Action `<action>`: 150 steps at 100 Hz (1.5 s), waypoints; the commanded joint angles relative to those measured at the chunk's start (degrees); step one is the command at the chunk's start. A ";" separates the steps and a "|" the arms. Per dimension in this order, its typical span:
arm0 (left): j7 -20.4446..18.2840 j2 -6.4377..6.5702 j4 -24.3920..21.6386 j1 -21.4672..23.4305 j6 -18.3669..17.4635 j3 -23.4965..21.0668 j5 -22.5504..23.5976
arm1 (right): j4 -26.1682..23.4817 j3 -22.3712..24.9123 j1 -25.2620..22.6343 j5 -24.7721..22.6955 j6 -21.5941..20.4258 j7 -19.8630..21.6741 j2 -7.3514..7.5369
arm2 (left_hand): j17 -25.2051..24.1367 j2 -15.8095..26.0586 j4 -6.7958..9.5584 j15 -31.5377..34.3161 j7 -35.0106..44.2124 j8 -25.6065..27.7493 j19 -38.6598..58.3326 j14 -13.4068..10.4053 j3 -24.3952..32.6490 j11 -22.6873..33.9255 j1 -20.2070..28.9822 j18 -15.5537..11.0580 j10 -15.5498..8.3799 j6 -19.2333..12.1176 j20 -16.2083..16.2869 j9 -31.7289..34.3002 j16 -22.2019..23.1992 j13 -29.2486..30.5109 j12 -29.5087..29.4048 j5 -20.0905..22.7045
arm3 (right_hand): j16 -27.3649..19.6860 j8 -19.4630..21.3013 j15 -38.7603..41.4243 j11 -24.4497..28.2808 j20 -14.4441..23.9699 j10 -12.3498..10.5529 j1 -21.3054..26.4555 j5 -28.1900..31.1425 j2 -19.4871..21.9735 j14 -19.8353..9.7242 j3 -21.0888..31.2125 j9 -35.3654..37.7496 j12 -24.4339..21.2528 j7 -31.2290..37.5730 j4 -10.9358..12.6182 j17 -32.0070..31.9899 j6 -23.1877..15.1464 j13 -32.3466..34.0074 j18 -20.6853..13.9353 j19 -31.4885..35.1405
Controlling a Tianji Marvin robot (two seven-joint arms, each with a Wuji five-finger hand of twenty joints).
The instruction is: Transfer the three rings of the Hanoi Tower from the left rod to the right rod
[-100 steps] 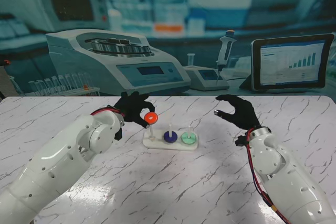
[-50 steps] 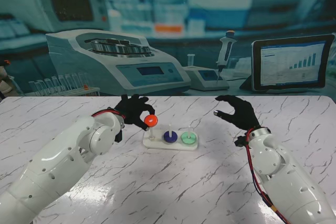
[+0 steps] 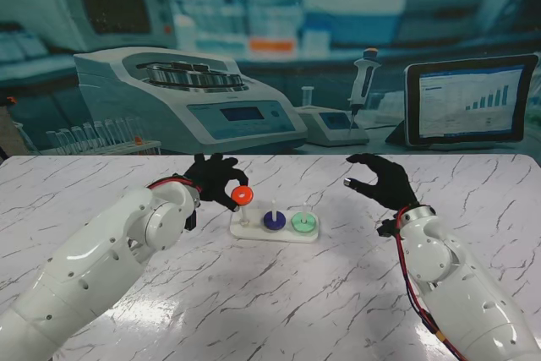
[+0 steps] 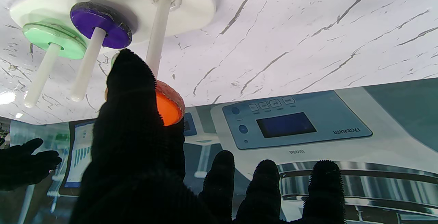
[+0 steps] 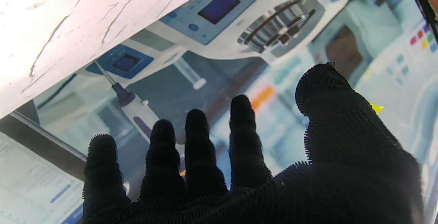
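Your left hand (image 3: 216, 177) has its fingers (image 4: 131, 90) clamped on the small orange foam ring (image 3: 242, 194), held at the tip of the left white plastic rod (image 4: 156, 37) of the white three-rod base (image 3: 275, 230). The purple ring (image 3: 274, 221) sits on the middle rod, the green ring (image 3: 303, 223) on the right rod. Your right hand (image 3: 380, 179) hovers right of the base over the marble desk (image 3: 279, 293), fingers apart, holding nothing. Judged step: lowering orange onto the left rod. Next, lower it down the left rod and let go.

Three-rod base (image 3: 275, 231) on table (image 3: 279, 302), between both hands.
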 commanded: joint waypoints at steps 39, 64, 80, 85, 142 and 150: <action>-1.00 -0.04 0.00 0.28 -1.23 0.07 -0.38 | -0.09 -0.20 -0.28 0.18 -0.07 -0.16 -0.51 | -0.28 2.15 -0.54 -0.32 5.41 0.78 1.51 0.37 2.06 -0.14 3.23 1.04 -0.71 -4.24 0.54 0.70 0.18 0.61 0.24 5.50 | 0.41 -0.84 -0.52 0.00 0.50 -0.76 1.14 0.55 1.12 -0.63 -0.71 0.96 0.14 0.00 1.49 -0.74 -0.95 -0.99 -4.78 0.45; -1.23 -0.01 0.07 0.28 -0.99 0.23 -0.48 | -0.02 -0.25 -0.27 0.19 -0.12 -0.11 -0.50 | -0.31 2.13 -0.52 -0.35 5.50 0.70 1.50 0.37 2.10 -0.16 3.29 1.06 -0.68 -4.12 0.52 0.65 0.16 0.54 0.24 5.47 | 0.38 -0.84 -1.16 -0.25 0.48 -0.61 1.25 0.54 1.26 -0.53 -0.75 0.92 0.08 -0.05 1.49 -0.82 -0.84 -0.59 -4.80 0.39; -1.39 0.02 0.24 0.18 -0.94 0.35 -0.54 | 0.06 -0.29 -0.20 0.23 -0.18 -0.11 -0.51 | -0.30 2.01 -0.51 -0.34 5.66 0.72 1.50 0.37 2.12 -0.14 3.41 1.06 -0.65 -4.14 0.52 0.70 0.15 0.58 0.25 5.57 | 0.45 -0.82 -1.28 -0.21 0.47 -0.73 1.26 0.65 1.27 -0.51 -0.84 1.08 0.09 -0.01 1.49 -0.73 -0.81 -0.49 -4.80 0.41; -1.43 0.02 0.30 0.15 -0.88 0.41 -0.57 | 0.08 -0.29 -0.19 0.24 -0.21 -0.09 -0.51 | -0.33 2.04 -0.51 -0.34 5.66 0.69 1.48 0.36 2.11 -0.15 3.39 1.05 -0.71 -4.06 0.50 0.67 0.15 0.56 0.24 5.54 | 0.48 -0.82 -1.27 -0.19 0.46 -0.63 1.26 0.70 1.24 -0.50 -0.86 1.08 0.10 0.01 1.49 -0.74 -0.88 -0.46 -4.76 0.40; -1.78 0.00 1.21 -0.54 -0.36 1.67 -1.39 | 0.03 -0.17 -0.27 0.15 -0.27 -0.16 -0.49 | -0.26 2.01 -0.51 -0.26 6.04 0.59 1.61 0.17 2.11 -0.09 3.41 0.97 -0.83 -4.15 0.54 0.79 0.20 0.67 0.28 5.43 | 1.02 -0.75 1.03 0.30 0.48 -0.72 1.09 1.02 0.90 -0.17 -0.77 1.17 0.21 0.25 1.48 -0.57 -1.15 0.16 -4.67 0.48; -1.99 0.02 1.40 -0.66 -0.24 1.98 -1.61 | 0.02 -0.12 -0.29 0.15 -0.27 -0.15 -0.49 | -0.29 1.96 -0.51 -0.25 6.11 0.58 1.61 0.18 2.11 -0.10 3.44 0.98 -0.85 -4.10 0.54 0.75 0.21 0.68 0.28 5.48 | 0.94 -0.77 1.07 0.24 0.48 -0.75 1.09 0.79 0.95 -0.20 -0.73 1.12 0.19 0.17 1.47 -0.58 -1.18 -0.02 -4.67 0.48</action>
